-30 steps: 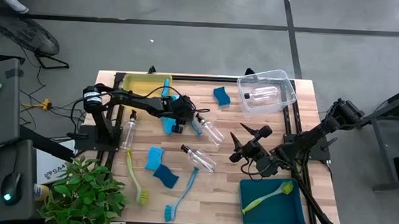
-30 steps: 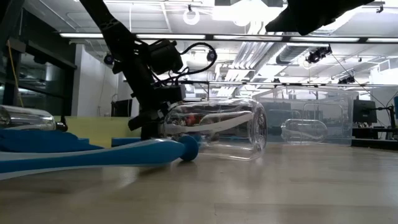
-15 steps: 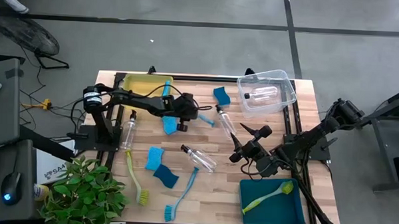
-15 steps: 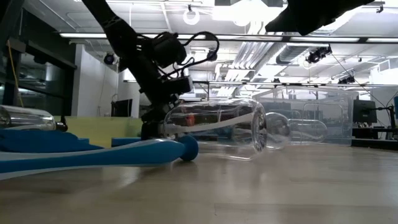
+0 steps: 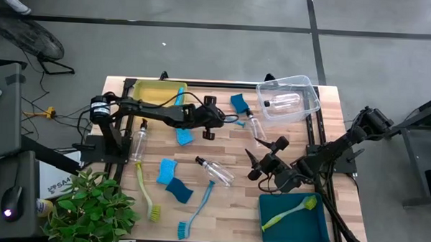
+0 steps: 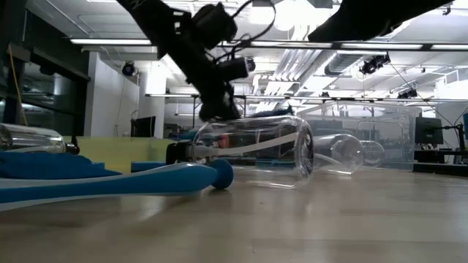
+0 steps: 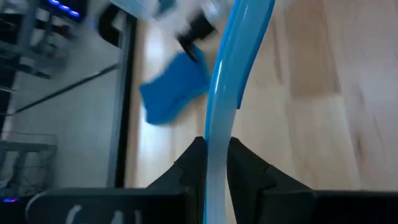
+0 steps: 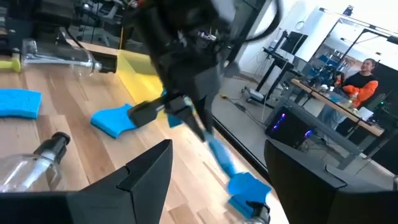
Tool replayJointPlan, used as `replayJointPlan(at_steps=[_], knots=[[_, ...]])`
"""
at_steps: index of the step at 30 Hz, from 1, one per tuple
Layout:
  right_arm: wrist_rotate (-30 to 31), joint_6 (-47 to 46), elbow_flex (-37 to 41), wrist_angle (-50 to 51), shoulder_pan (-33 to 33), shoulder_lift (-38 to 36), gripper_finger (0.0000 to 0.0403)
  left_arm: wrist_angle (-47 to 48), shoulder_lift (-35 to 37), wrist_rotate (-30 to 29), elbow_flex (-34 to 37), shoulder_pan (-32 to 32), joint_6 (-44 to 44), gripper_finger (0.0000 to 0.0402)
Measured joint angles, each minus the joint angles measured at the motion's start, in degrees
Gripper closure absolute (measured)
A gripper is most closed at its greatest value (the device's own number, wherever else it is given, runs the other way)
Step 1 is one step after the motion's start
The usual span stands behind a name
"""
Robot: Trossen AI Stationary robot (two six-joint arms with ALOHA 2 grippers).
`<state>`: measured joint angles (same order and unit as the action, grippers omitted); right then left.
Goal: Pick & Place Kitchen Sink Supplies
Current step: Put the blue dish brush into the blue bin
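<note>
Sorted: one bottle [image 5: 284, 102] in clear bin [image 5: 308, 87]; one brush [image 5: 291, 212] in teal bin [image 5: 319, 228].
Left hand [image 5: 214, 122]: pinching blue brush [image 7: 227, 93] beside clear bin.
Right hand [image 5: 263, 158]: spread, empty.
Remaining: sponges, bottles, brushes on surface [image 5: 235, 215].

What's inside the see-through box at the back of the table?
One small clear bottle with a black top lies inside the clear bin. Nothing else shows through its walls.

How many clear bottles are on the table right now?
4 bottles: one inside the clear bin at; one lying just left of that bin; one mid-table; one near the table's left edge. The arms could hide another.
</note>
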<state>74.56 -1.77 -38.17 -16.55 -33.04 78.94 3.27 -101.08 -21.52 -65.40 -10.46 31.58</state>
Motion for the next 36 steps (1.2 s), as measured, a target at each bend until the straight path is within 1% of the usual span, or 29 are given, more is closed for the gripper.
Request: replayJointPlan(at_steps=[5,8,10,12,17,21,24,28,32,36], knots=[[0.05,-2.10,0.00,2.08,-0.35,0.01,0.0155,-0.07,0.00,-0.36,-3.75,0.85,-2.81,0.0360],[-0.67,-5.96,0.00,5.20,-0.41,0.00,0.0155,-0.05,0.00,0.94,-5.51,0.87,-5.36,0.0360],[-1.07,-9.54,0.22,7.95,-0.28,0.01,0.0155,-0.10,0.00,2.97,-6.69,0.75,-7.11,0.0360],[-0.84,-12.28,1.28,8.61,0.30,0.01,0.0155,-0.45,0.00,5.73,-7.80,0.72,-8.28,0.0360],[2.86,-17.83,4.15,8.20,1.23,0.00,0.0155,-3.29,0.00,12.21,-8.76,0.76,-10.95,0.0360],[3.43,-19.19,5.39,6.98,1.56,0.01,0.0155,-6.81,0.00,18.10,-8.79,0.76,-12.82,0.0360],[4.34,-17.13,5.43,4.85,1.57,0.02,0.0155,-9.45,0.00,21.29,-8.79,0.83,-13.91,0.0360],[4.83,-11.16,5.44,-0.60,1.60,0.02,0.0155,-12.12,0.02,25.18,-8.81,0.87,-14.67,0.0360],[3.09,-1.66,5.44,-10.12,1.62,0.02,0.0155,-14.43,0.07,28.82,-8.84,0.87,-15.84,0.0360],[5.33,9.71,5.44,-21.13,1.70,0.02,0.0155,-15.39,0.07,31.73,-8.84,1.27,-15.87,0.0360]])
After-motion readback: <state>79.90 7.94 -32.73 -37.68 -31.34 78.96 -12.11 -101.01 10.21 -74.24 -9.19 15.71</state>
